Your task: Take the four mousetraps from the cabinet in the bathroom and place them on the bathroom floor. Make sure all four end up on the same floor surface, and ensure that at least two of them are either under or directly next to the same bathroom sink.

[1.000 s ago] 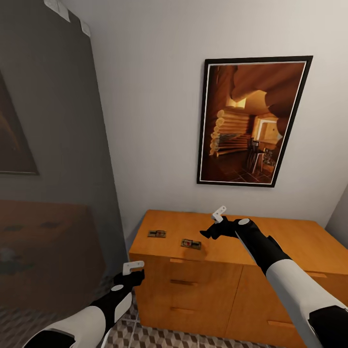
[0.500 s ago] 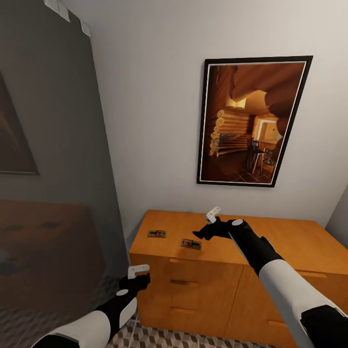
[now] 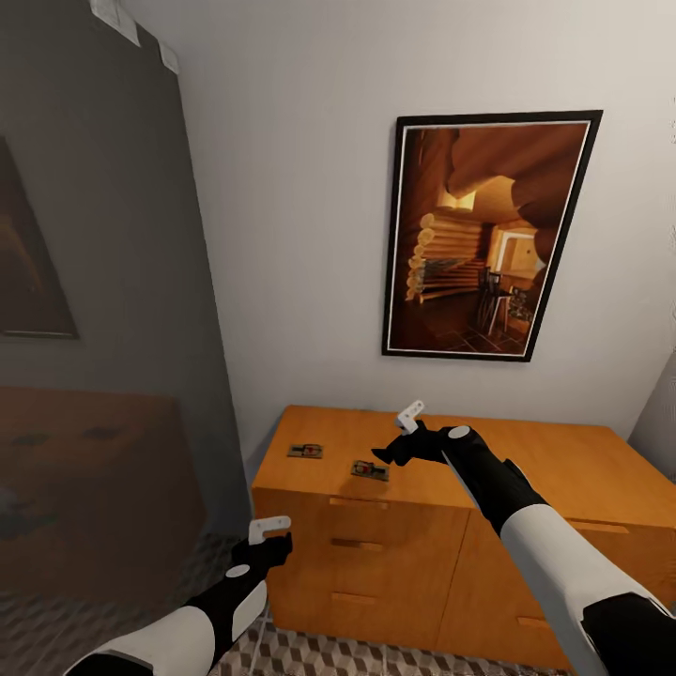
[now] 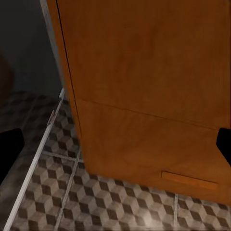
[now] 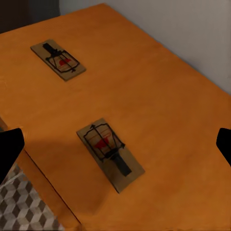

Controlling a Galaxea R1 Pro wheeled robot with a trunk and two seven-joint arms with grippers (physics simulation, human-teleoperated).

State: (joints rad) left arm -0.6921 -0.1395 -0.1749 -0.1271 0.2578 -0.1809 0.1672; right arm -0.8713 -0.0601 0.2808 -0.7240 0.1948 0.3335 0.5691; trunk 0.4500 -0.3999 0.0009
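Head view: the left gripper (image 3: 266, 532), jaws apart and empty, hangs beside the cabinet (image 3: 394, 554). Two mousetraps lie on its top, far mousetrap (image 3: 304, 451) then near mousetrap (image 3: 370, 469). Just beyond, the right gripper (image 3: 387, 454) hovers wide open. Light, stiff boards; pinch the long edges, clear of the spring.

Likely a home: framed picture (image 3: 488, 235), wooden cabinet (image 3: 451, 554), patterned floor tiles (image 4: 96, 202).

Right arm stretches forward, wrist bent down, right gripper (image 3: 383, 456) hanging with fingers spread wide. Left arm sits low and tucked in, left gripper (image 3: 279, 543) pointing ahead, its fingers (image 4: 8, 147) parted too, nothing held.
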